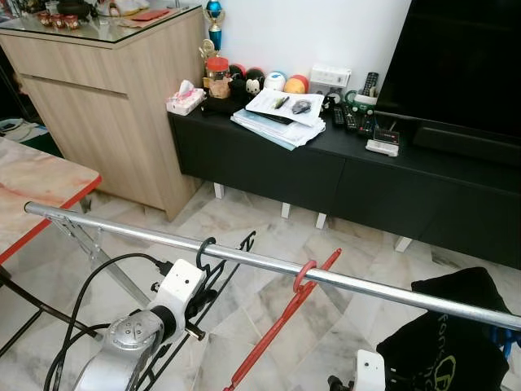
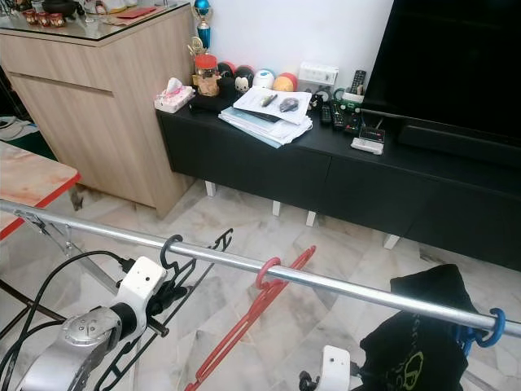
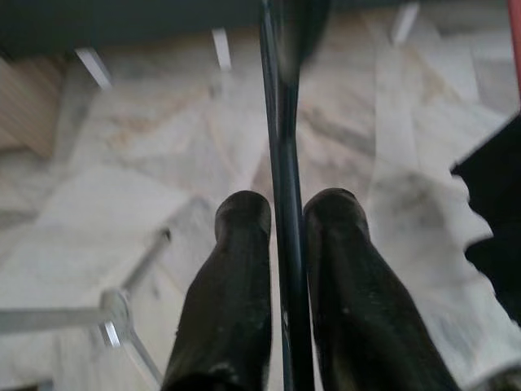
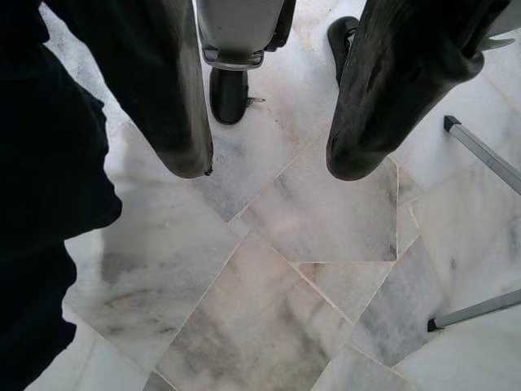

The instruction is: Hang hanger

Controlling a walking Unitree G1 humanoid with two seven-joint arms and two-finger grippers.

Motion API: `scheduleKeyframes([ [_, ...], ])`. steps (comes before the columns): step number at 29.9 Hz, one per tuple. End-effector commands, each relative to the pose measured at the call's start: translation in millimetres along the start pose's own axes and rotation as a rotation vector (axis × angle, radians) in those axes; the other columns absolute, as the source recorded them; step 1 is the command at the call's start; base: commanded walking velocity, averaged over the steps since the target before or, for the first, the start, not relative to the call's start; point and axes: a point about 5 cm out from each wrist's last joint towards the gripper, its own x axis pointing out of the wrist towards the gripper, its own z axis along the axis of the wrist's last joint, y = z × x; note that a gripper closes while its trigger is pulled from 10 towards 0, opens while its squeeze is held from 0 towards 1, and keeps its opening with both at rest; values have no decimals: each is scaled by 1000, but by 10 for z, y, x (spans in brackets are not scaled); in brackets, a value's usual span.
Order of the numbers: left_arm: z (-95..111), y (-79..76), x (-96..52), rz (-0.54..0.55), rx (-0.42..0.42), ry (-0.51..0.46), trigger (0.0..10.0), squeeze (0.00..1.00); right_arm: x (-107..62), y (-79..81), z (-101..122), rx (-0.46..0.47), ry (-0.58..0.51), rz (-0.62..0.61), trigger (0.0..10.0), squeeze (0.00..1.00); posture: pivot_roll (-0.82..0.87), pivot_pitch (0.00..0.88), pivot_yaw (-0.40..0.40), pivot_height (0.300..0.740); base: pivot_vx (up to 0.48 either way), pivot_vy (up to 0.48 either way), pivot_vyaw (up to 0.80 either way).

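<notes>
A black wire hanger (image 1: 205, 251) has its hook over the silver rail (image 1: 366, 285) of a drying rack. My left gripper (image 3: 285, 213) is shut on a thin bar of this hanger (image 3: 278, 138), just below the rail in the eye views (image 1: 202, 295). On the same rail, further right, a red hanger (image 1: 281, 322) hangs at a tilt. My right gripper (image 4: 264, 163) is open, low down, pointing at the marble floor; its white wrist (image 1: 368, 371) shows at the bottom edge.
A black garment (image 1: 444, 342) hangs from a blue hanger (image 2: 491, 326) at the rail's right end. A long black TV cabinet (image 1: 269, 167) and a wooden cabinet (image 1: 98, 114) stand behind the rack. A red-edged table (image 1: 32, 191) is at the left.
</notes>
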Motion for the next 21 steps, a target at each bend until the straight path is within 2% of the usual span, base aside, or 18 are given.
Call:
scheduleKeyframes([
  [1, 61, 19, -40, 21, -4, -43, 10000, 933, -1, -2, -20, -8, 14, -2, 10000, 0, 150, 79, -39, 740, 0, 0, 0],
  [8, 136, 58, -145, 66, 5, -88, 10000, 925, -2, -4, -26, -9, 15, -4, 10000, 0, 154, 80, -35, 740, 0, 0, 0],
  [16, 180, -7, -298, 60, 9, -123, 10000, 918, -4, -7, -34, -14, 19, -4, 10000, 0, 159, 82, -33, 740, 0, 0, 0],
  [21, 225, -58, -468, 72, -11, -167, 10000, 902, -4, -8, -38, -17, 21, -3, 10000, 0, 162, 81, -31, 740, 0, 0, 0],
])
